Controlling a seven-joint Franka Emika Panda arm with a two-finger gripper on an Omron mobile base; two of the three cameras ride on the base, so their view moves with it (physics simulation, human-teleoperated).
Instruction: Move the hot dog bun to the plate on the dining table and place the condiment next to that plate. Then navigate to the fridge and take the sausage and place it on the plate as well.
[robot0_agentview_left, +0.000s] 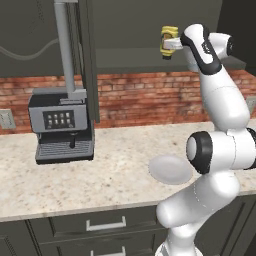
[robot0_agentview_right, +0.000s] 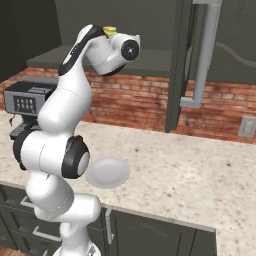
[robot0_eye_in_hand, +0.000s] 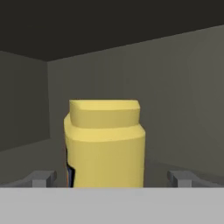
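The condiment (robot0_eye_in_hand: 105, 144) is a yellow squeeze bottle standing upright on the shelf of an open upper cabinet. The same condiment (robot0_agentview_left: 168, 42) sits high at the raised hand in the left base view, and the condiment's yellow top (robot0_agentview_right: 110, 31) peeks over the wrist in the right base view. My gripper (robot0_eye_in_hand: 112, 179) is open. Its two fingertips (robot0_eye_in_hand: 41, 178) stand to either side of the bottle's middle, each with a small gap. Nothing is held. The hot dog bun, the task's plate, the dining table, the fridge and the sausage are out of view.
A small plain white plate (robot0_agentview_left: 170, 169) lies on the stone counter (robot0_agentview_left: 100, 170) near my arm's base. A grey coffee machine (robot0_agentview_left: 62, 127) stands at the left by the brick wall. An open cabinet door (robot0_agentview_left: 85, 60) hangs edge-on above it.
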